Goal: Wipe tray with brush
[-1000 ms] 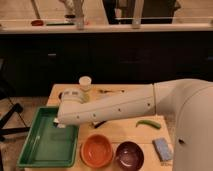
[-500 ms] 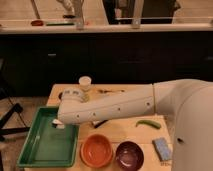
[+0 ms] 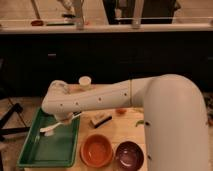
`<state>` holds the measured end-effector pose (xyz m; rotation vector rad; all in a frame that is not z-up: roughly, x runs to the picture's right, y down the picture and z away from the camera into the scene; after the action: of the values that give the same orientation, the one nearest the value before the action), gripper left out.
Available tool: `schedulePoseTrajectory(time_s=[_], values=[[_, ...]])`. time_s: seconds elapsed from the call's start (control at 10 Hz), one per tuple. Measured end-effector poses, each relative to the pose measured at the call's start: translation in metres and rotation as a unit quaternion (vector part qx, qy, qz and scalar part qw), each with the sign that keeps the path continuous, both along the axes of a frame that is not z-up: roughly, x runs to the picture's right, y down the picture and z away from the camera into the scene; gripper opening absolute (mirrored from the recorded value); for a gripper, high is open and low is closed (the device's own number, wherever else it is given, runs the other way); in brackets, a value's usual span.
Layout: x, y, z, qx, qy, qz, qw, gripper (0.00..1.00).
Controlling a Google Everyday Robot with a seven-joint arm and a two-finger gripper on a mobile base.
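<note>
nearest: orange bowl (image 3: 96, 151) and dark purple bowl (image 3: 129, 154) side by side at the table's front edge. left of them, the green tray (image 3: 52, 150), long side running away from the camera.

mid: brush (image 3: 57, 126) lies aslant over the tray's far half, white head low toward the left rim, handle rising right, under the arm (image 3: 115, 97). gripper (image 3: 66, 118) hangs below the wrist, over the tray's far right part, at the handle. it grips the brush.

beyond: tan-and-black scrubber (image 3: 100, 120) just right of the tray; white cup (image 3: 85, 81) at the table's back edge; dark counter behind.

progress, judged: brush is at the tray, wiping seems begun at the far end. near half yet to be swept.
</note>
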<state>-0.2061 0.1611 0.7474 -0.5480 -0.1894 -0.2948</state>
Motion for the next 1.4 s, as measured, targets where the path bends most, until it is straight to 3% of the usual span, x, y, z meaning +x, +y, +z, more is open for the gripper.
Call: schedulePoseTrajectory(time_s=[0.2, 0.3, 0.5, 0.8, 1.0, 1.4], values=[[-0.006, 0.004, 0.005, -0.037, 0.002, -0.018, 0.9992, 0.00], [-0.006, 0.005, 0.005, -0.043, 0.011, -0.023, 0.9988, 0.00], [-0.002, 0.006, 0.005, -0.043, 0.055, -0.030, 0.9971, 0.00], [0.008, 0.005, 0.007, -0.032, 0.127, -0.046, 0.9903, 0.00], [0.014, 0.008, 0.011, -0.037, 0.147, -0.047, 0.9873, 0.00], [0.018, 0.026, 0.029, -0.068, 0.157, -0.051, 0.9839, 0.00]])
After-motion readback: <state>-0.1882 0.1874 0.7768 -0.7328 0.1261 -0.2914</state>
